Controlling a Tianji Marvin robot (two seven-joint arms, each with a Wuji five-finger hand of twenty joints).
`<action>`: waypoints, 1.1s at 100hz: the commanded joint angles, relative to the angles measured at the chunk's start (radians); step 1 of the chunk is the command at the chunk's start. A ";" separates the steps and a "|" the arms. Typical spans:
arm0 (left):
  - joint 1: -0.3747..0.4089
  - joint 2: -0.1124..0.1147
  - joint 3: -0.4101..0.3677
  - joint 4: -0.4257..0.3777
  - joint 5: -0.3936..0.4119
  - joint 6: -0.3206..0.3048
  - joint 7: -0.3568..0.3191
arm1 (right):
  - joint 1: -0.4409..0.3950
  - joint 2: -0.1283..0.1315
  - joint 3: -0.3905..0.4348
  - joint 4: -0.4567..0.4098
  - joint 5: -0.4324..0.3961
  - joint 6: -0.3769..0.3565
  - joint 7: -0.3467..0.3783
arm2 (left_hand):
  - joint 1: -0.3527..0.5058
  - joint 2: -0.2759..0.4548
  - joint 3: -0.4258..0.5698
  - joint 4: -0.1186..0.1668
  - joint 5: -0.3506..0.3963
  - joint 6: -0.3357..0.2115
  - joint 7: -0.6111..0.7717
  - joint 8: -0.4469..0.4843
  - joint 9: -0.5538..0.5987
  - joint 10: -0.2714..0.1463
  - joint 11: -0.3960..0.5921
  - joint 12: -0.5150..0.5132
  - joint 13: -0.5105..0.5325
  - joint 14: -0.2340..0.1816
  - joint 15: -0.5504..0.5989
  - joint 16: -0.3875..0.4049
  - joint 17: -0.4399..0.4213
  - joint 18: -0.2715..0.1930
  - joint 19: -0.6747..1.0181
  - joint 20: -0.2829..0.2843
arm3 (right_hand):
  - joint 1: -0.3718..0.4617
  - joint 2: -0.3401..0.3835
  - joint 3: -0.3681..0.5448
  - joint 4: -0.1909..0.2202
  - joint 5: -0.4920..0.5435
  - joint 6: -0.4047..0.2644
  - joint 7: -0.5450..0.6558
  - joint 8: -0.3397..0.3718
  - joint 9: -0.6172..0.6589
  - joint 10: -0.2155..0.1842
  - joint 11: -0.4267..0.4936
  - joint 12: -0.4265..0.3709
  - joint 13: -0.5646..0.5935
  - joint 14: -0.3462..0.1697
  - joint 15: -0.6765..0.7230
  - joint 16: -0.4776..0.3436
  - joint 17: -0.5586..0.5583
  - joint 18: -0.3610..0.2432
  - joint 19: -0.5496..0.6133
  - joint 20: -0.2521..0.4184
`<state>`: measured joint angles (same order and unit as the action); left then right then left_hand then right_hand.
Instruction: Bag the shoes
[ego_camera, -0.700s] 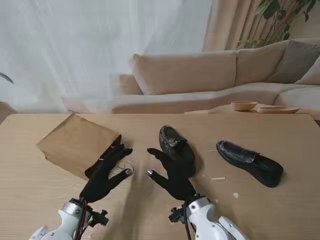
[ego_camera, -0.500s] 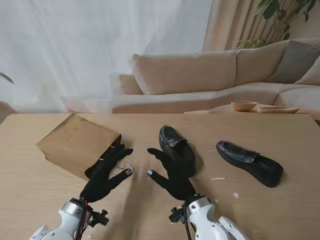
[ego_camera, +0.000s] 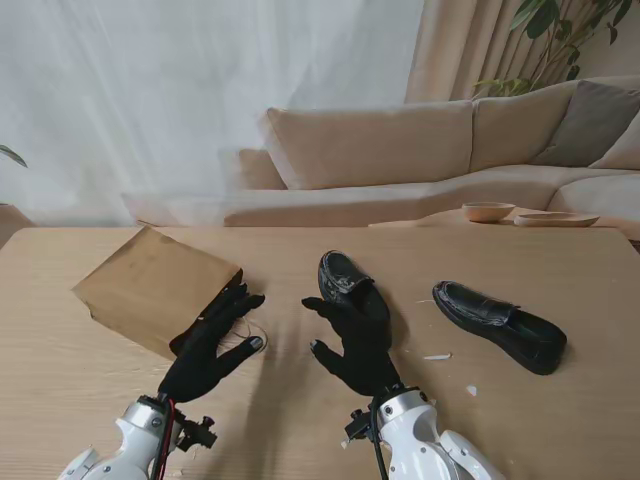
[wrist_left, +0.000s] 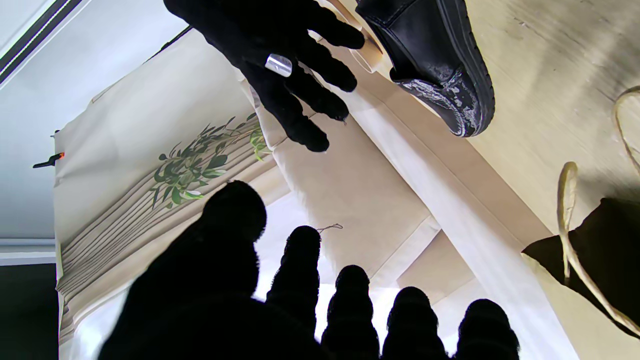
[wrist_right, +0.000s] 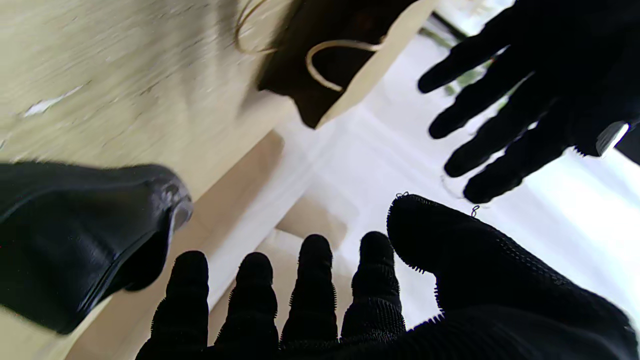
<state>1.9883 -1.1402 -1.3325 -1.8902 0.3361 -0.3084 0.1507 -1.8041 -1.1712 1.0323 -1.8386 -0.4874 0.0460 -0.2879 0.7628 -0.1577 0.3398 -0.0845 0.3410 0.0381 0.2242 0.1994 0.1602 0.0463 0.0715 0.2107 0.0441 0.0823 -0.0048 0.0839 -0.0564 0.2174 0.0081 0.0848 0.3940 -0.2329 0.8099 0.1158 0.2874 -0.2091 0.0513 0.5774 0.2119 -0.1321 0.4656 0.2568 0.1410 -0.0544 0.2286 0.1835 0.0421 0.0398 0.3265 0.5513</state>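
A brown paper bag (ego_camera: 155, 285) lies flat on the table at the left, its dark mouth (ego_camera: 215, 310) facing right with cord handles (wrist_left: 567, 210) spilling out. One black leather shoe (ego_camera: 352, 290) rests mid-table; its toe (wrist_left: 440, 75) fills part of the left wrist view. The second shoe (ego_camera: 500, 325) lies farther right. My left hand (ego_camera: 210, 345) hovers open at the bag's mouth, holding nothing. My right hand (ego_camera: 352, 345) is open with spread fingers, just nearer to me than the middle shoe and partly covering it. Whether it touches the shoe I cannot tell.
Small white scraps (ego_camera: 437, 356) lie on the wood near the right shoe. A beige sofa (ego_camera: 420, 150) stands beyond the table's far edge, with a bowl (ego_camera: 488, 211) and a plate (ego_camera: 556, 219) there. Sheer curtains hang at the back.
My right hand has shifted slightly right and toward the middle shoe, its fingers curling a little. The left hand, bag and both shoes have stayed put.
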 joint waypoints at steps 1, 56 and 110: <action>-0.001 -0.004 -0.003 -0.006 -0.010 0.004 -0.018 | -0.012 0.007 0.025 -0.036 -0.011 0.015 0.038 | 0.020 0.030 -0.008 0.020 -0.023 -0.018 0.009 -0.015 -0.019 -0.043 -0.015 -0.004 -0.021 -0.039 -0.015 -0.006 -0.001 -0.024 -0.025 -0.026 | -0.023 -0.011 -0.025 0.007 -0.003 0.009 0.013 0.025 -0.015 0.003 0.014 0.002 -0.007 -0.001 0.032 0.024 0.015 0.005 0.035 0.028; -0.010 0.003 0.002 -0.004 -0.033 0.032 -0.061 | 0.156 0.049 0.110 0.021 -0.179 0.276 0.243 | 0.025 0.030 -0.007 0.019 -0.020 -0.027 0.009 -0.016 -0.015 -0.042 -0.010 -0.006 -0.020 -0.028 -0.010 0.010 0.000 -0.022 -0.021 -0.020 | -0.033 -0.040 -0.132 -0.102 -0.025 0.038 0.145 0.080 -0.021 0.035 0.135 0.047 -0.001 0.053 0.287 0.149 0.085 0.028 0.291 0.088; -0.002 0.003 -0.020 -0.007 -0.058 0.016 -0.069 | 0.441 0.074 0.015 0.286 -0.199 0.376 0.411 | 0.029 0.026 0.004 0.017 0.000 -0.012 0.010 -0.017 0.004 -0.002 0.034 -0.008 -0.018 0.005 0.002 0.079 -0.004 -0.004 -0.012 0.030 | -0.123 -0.151 -0.128 -0.151 -0.112 0.098 0.244 0.220 -0.026 0.020 0.272 0.097 0.030 0.069 0.510 0.256 0.098 -0.005 0.659 0.057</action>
<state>1.9822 -1.1354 -1.3502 -1.8918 0.2830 -0.2928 0.0918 -1.3858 -1.0884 1.0520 -1.5772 -0.7069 0.4174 0.1178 0.7843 -0.1577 0.3402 -0.0842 0.3409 0.0382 0.2273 0.1909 0.1602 0.0463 0.0931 0.2107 0.0441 0.0960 -0.0045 0.1449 -0.0564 0.2181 0.0081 0.1040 0.3049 -0.3556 0.6883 0.0195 0.2102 -0.1409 0.2836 0.7726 0.2119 -0.1001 0.7080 0.3416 0.1554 0.0094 0.7222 0.4272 0.1386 0.0512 0.9521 0.6207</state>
